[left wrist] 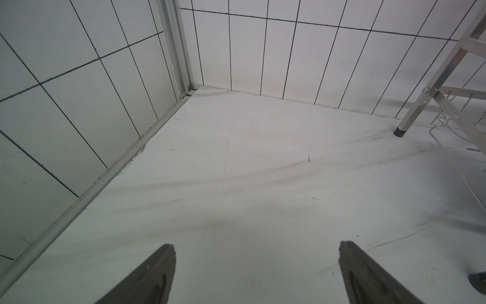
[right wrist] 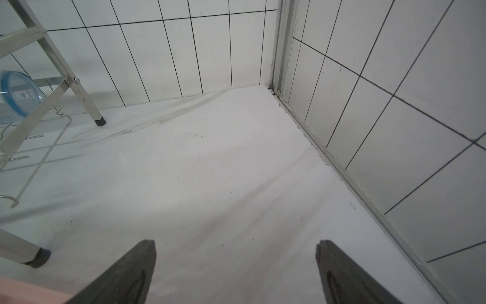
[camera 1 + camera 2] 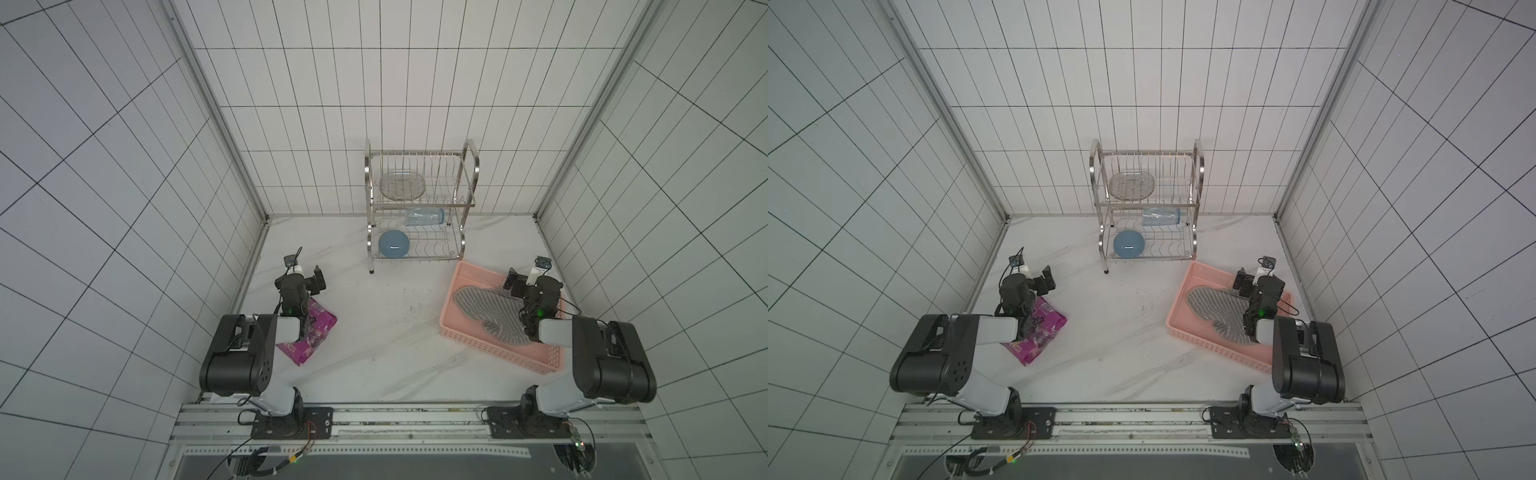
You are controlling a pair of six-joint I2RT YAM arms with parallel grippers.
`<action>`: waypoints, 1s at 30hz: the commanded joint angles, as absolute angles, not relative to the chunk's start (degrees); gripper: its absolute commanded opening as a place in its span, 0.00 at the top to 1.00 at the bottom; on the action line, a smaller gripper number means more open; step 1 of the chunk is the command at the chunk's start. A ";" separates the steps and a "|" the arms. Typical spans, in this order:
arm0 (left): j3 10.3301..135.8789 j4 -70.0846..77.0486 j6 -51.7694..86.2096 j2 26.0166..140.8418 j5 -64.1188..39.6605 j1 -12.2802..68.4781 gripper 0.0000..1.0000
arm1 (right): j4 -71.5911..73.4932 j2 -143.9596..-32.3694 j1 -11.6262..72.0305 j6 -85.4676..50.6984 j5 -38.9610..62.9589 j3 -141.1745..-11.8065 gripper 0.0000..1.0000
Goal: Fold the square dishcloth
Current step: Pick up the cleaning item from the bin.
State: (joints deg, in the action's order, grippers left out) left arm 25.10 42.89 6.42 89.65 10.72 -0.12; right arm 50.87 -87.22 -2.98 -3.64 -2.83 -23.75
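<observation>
Grey oven mitt, thin white stripes. Pink basket (image 3: 498,352). Magenta bag (image 3: 319,329). Blue bowl (image 3: 394,244). Silver rack (image 3: 415,204). White surface (image 3: 395,324), grey veining. White wall tiles (image 3: 374,104), dark grout.

Both arms are folded at the elbow. The left gripper (image 1: 256,246) and the right gripper (image 2: 235,242) have their jaws spread wide.

Two black-and-white arms (image 3: 239,357), green indicator lights (image 3: 288,309)
</observation>
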 commanded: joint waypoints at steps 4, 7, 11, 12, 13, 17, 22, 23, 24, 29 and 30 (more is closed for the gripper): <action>26.02 43.30 6.33 89.28 11.10 -0.34 0.02 | 48.16 -87.63 -2.64 -4.22 -2.73 -23.38 0.01; 26.02 43.24 6.33 89.29 11.12 -0.34 0.02 | 48.16 -87.67 -2.63 -4.20 -2.79 -23.37 0.01; 26.04 43.29 6.35 89.25 11.07 -0.35 0.02 | 48.17 -87.66 -2.64 -4.22 -2.77 -23.35 0.01; 26.02 43.25 6.33 89.25 11.07 -0.35 0.02 | 48.16 -87.66 -2.64 -4.22 -2.75 -23.38 0.01; 26.09 43.24 6.33 89.29 11.07 -0.35 0.02 | 48.16 -87.63 -2.68 -4.22 -2.73 -23.38 0.01; 26.02 43.20 6.33 89.27 11.07 -0.30 0.02 | 48.16 -87.63 -2.64 -4.22 -2.74 -23.36 0.01; 25.87 43.30 6.43 89.20 11.08 -0.27 0.02 | 48.48 -87.47 -2.64 -4.17 -2.75 -23.18 0.01; 25.90 43.35 6.35 89.15 10.98 -0.37 0.02 | 48.32 -87.28 -2.70 -4.06 -2.73 -23.42 0.01; 26.19 42.95 6.27 89.08 10.64 -0.42 0.02 | 46.57 -86.33 -2.64 -4.05 -2.85 -23.91 0.01; 30.06 33.17 6.16 84.59 10.00 -0.44 0.02 | 34.69 -78.24 -2.68 -4.98 -7.77 -26.27 0.01; 30.76 30.99 6.16 83.70 10.04 -0.42 0.02 | 32.55 -76.70 -2.64 -5.53 -9.07 -26.61 0.01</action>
